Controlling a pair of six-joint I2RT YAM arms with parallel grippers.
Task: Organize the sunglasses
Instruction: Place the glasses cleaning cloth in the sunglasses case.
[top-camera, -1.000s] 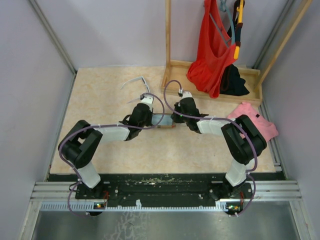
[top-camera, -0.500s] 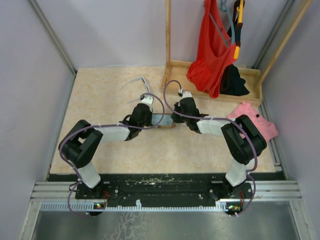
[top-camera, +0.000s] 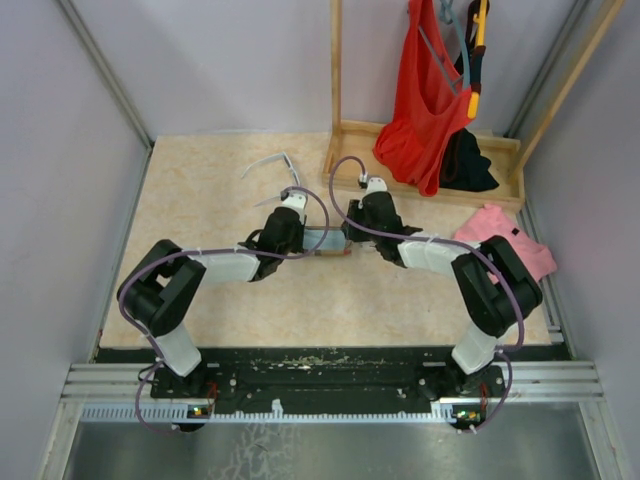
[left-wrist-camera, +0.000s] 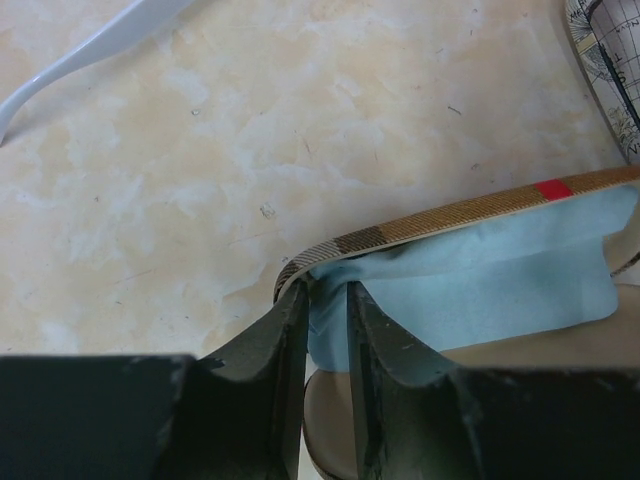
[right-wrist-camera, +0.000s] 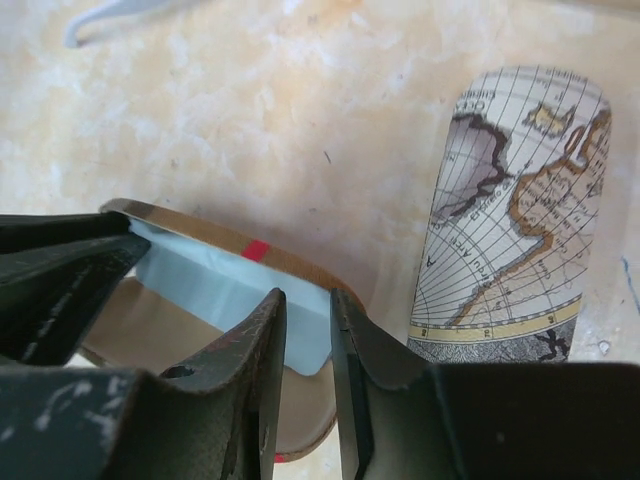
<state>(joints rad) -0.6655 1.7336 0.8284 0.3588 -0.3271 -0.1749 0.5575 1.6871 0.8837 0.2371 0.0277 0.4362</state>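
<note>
Top view: white sunglasses (top-camera: 285, 160) lie loose on the desk (top-camera: 221, 314) beyond the left arm, well apart from the striped case (left-wrist-camera: 450, 212) where both arms meet. No dark wire pair visible anywhere. Blue cloth (left-wrist-camera: 480, 280) sits in the open case. Left fingers (left-wrist-camera: 290, 350) are a slit apart with a fold of cloth in the gap; can't tell if it's pinched. Right fingers (right-wrist-camera: 255, 370) are a slit apart over the cloth's far edge, gripping nothing. Likely step: letting go of the cloth. Lift both straight up so it stays flat in the case. Map-print case (right-wrist-camera: 510, 220) stands just beside. Arms hide only the ends of the striped case from above, and the wrist views cut the sunglasses to one thin arm.
</note>
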